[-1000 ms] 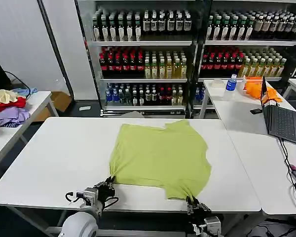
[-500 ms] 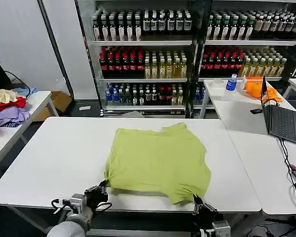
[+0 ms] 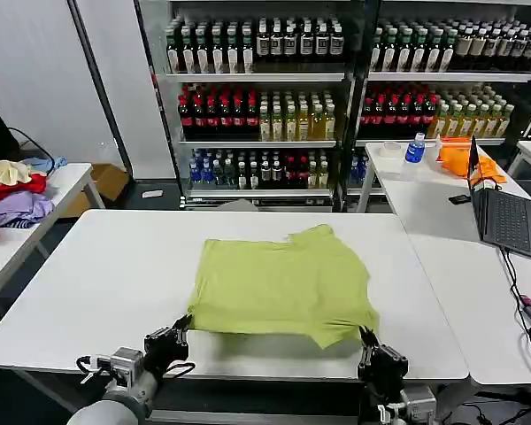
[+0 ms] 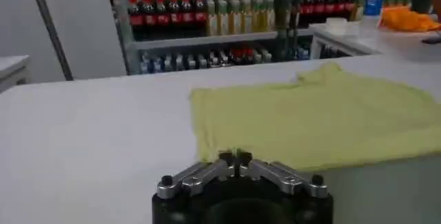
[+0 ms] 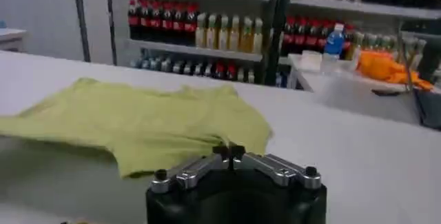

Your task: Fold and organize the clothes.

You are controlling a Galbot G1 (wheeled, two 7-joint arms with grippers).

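Lime-green short-sleeved cotton T-shirt lies mid-frame on the white table, near side edge lifted. Left gripper, lower left, has its fingertips pressed together on the hem corner; right gripper, lower right, pinches the near sleeve. You appear to be starting the first fold. Next, carry both evenly toward the far side edge.
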